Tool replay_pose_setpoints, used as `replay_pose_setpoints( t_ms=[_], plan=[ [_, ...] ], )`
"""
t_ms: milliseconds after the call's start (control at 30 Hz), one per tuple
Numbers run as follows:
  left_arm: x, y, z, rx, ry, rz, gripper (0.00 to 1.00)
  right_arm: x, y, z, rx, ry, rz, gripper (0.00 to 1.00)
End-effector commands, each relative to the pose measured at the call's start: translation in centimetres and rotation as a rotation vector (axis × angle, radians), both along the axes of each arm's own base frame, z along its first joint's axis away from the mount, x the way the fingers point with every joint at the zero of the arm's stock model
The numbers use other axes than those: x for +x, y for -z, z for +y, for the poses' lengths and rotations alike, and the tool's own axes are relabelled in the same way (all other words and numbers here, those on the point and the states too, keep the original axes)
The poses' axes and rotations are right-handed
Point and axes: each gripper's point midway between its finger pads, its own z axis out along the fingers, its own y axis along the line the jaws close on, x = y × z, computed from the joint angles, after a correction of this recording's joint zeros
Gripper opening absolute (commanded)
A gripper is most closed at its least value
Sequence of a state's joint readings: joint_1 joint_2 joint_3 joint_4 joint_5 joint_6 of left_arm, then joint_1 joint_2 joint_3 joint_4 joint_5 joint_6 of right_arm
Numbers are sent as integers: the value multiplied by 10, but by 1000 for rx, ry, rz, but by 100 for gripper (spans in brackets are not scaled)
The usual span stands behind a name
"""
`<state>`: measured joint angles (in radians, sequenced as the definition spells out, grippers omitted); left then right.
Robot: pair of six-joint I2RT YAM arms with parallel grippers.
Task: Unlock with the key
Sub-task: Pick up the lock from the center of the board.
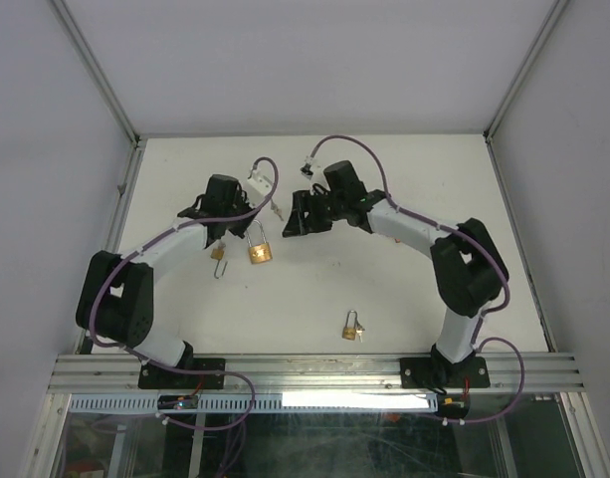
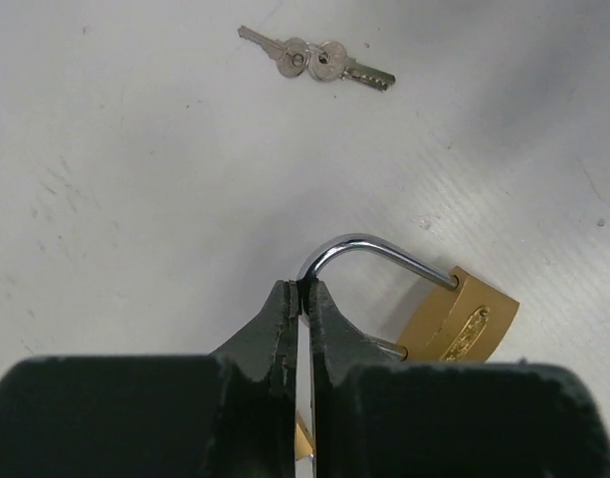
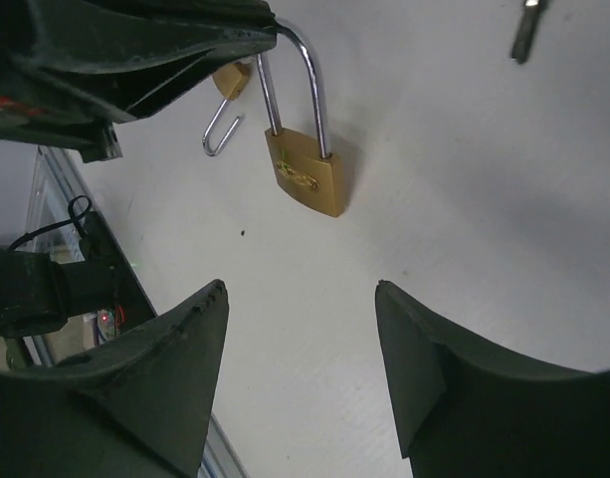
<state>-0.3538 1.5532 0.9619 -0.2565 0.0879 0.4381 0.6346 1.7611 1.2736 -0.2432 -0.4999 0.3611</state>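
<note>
My left gripper (image 2: 300, 289) is shut on the steel shackle of a brass padlock (image 2: 462, 321) and holds it by the top of the loop; the lock's body shows in the top view (image 1: 262, 251) and in the right wrist view (image 3: 306, 181). A pair of small silver keys (image 2: 319, 60) lies on the white table beyond the lock, also visible in the top view (image 1: 276, 211). My right gripper (image 3: 301, 287) is open and empty, hovering just right of the held padlock, near the keys (image 1: 303, 215).
A second brass padlock (image 3: 231, 79) (image 1: 218, 255) with its shackle swung open lies beside the left gripper. A third small padlock (image 1: 352, 328) lies nearer the front edge. An aluminium rail (image 1: 314, 370) runs along the front.
</note>
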Motion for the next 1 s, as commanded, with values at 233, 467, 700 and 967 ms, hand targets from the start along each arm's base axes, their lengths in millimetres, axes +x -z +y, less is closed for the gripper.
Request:
replay_pose_setpoints(
  t_ms=[233,467,700,967],
  plan=[
    [-3,-61,-18,-132,96,-292,0,20,14,87,354,-217,-70,62],
    [-7,-64,-17,-135,104,-320,0,31,25,106,423,-287,-91,58],
    [-8,-66,-18,-147,105,-332,0,20,23,116,501,-371,-67,19],
    [-22,-96,-36,-262,173,-326,0,19,-5,105,475,-397,-266,0]
  ],
)
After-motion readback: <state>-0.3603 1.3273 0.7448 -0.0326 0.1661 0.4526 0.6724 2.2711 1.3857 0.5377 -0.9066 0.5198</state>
